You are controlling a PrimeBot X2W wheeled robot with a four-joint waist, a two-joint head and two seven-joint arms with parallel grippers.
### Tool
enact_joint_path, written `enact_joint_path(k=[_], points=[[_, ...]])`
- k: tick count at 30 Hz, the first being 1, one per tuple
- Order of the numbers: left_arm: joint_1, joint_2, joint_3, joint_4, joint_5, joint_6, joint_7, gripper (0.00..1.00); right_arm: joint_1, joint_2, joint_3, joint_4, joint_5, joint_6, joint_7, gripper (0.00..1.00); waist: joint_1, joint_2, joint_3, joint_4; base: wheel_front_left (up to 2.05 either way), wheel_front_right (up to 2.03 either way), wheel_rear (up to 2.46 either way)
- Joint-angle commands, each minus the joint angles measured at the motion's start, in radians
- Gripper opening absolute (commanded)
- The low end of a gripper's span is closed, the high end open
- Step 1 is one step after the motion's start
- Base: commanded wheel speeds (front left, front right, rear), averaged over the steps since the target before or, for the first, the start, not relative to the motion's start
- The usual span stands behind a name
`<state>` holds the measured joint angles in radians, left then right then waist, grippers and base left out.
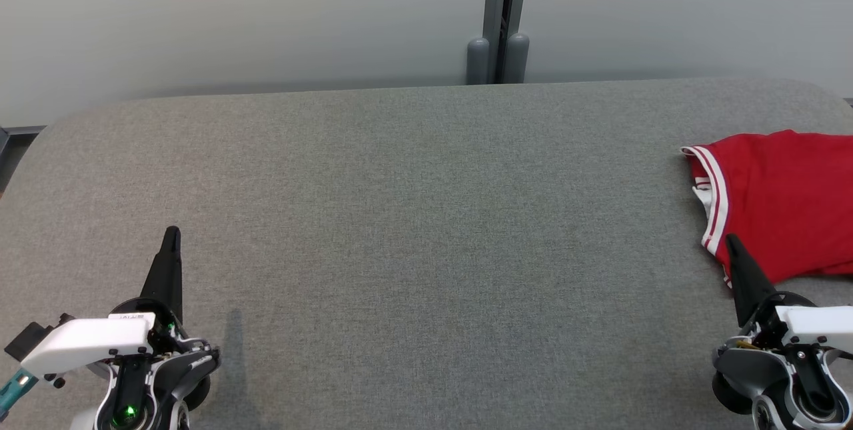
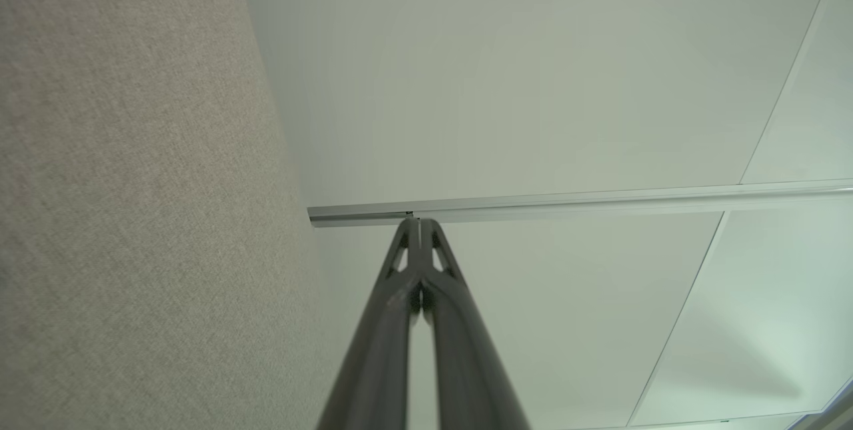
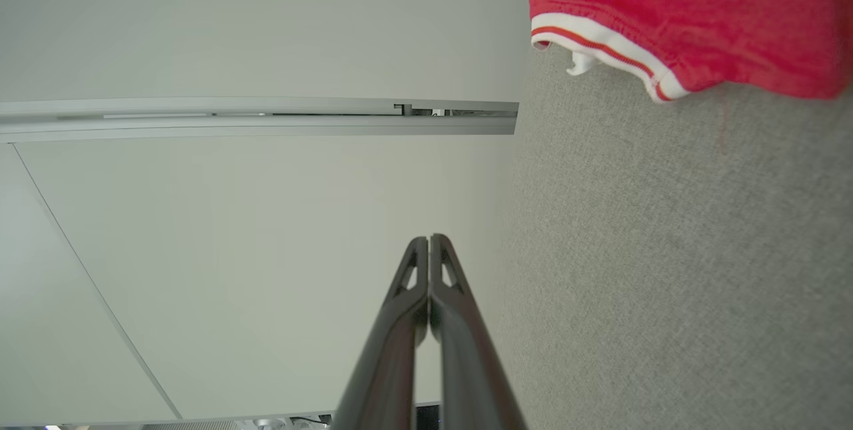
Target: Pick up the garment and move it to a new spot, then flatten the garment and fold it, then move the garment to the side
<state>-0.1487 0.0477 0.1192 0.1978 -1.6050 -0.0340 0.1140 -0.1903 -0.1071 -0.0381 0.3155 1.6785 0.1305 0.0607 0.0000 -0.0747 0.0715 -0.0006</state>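
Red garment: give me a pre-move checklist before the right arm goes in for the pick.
1. Locate red garment: lying at the right side of the table, ok.
2. Garment's full outline: cut off by the head view's edge, cannot tell.
3. Jaws of right gripper open for the grasp: shut and empty, not ok.
4. That gripper near the striped hem: close, apart in its wrist view, ok.
5. State of left gripper: shut, empty, far from the garment, ok.
6. Bare table at centre for the new spot: ok.
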Motion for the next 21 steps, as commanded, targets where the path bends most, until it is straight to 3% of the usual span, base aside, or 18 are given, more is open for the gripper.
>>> enact_joint_path(k=[1, 21], points=[[-0.011, 0.005, 0.005, -0.003, -0.003, -0.006, 0.003, 0.00, 0.008, -0.010, 0.001, -0.002, 0.003, 0.000, -0.008, 0.00, 0.0000, -0.0001, 0.000, 0.000, 0.00, 0.00, 0.00], [-0.011, 0.005, 0.005, -0.003, -0.003, -0.006, 0.003, 0.00, 0.010, -0.024, 0.023, -0.004, 0.023, 0.000, -0.023, 0.00, 0.0000, -0.0001, 0.000, 0.000, 0.00, 0.00, 0.00]])
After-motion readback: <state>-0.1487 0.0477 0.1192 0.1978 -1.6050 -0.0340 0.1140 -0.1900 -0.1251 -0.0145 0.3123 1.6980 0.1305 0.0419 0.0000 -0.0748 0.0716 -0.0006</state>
